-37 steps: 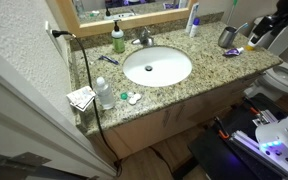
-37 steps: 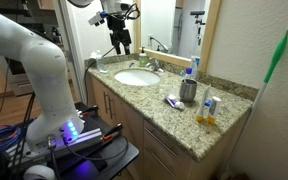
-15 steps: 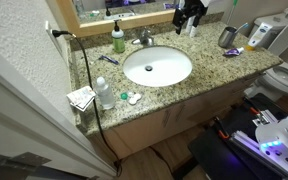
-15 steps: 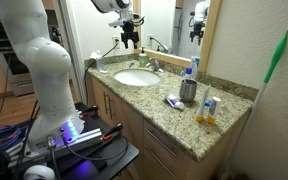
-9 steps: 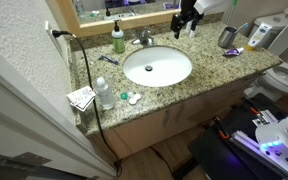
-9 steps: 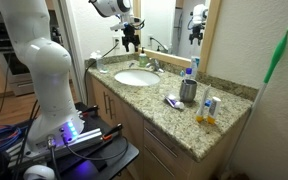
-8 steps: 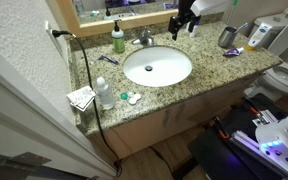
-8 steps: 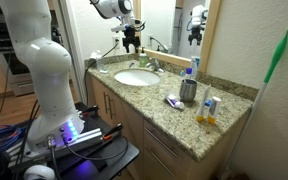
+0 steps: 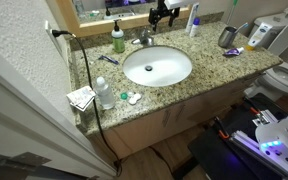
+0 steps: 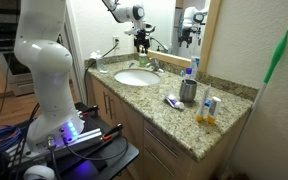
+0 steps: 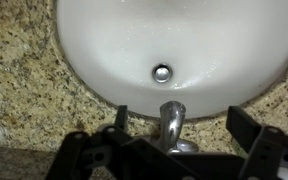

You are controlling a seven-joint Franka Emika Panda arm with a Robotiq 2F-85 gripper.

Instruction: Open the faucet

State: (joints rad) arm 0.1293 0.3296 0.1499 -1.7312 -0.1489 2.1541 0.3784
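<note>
The arm (image 10: 41,55) stretches forward; end effector (image 11: 176,125) points downward, jaws spread wide.

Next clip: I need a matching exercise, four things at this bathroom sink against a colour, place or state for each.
Things:
1. faucet
2. soap bottle
3. metal cup
4. tool

Descriptions:
A. green, with a pump top
B. in the air, jaws apart
C. at the back rim of the basin
D. grey, standing well apart from the basin

Pairs: 1-C, 2-A, 3-D, 4-B
</note>
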